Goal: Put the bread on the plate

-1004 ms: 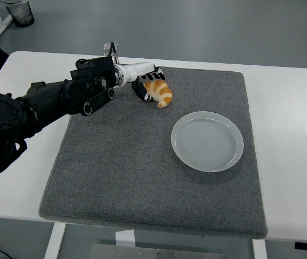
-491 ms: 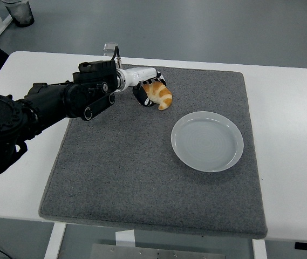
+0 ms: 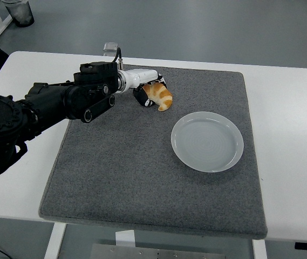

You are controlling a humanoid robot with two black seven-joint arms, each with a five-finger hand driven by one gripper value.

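Bread (image 3: 160, 97): one croissant, golden-brown, at the far middle of the grey mat (image 3: 142, 178), well apart from the plate and up-left of it; whether it rests on the mat or is just lifted clear cannot be told

Left hand (image 3: 149, 93): black-and-white fingers curled round the croissant's left side, holding it; arm comes in from the left edge across the mat's far-left corner

Plate (image 3: 207, 141): round, pale, nothing on it, on the right half of the mat

Mat: lies on the white bench (image 3: 288, 135)

Right hand: out of sight

Step in hand, as judged: grasp made, carry not yet done

Next move calls for: raising the croissant clear, carrying it right and toward the near side until over the plate's middle, lowering, then loosening the fingers
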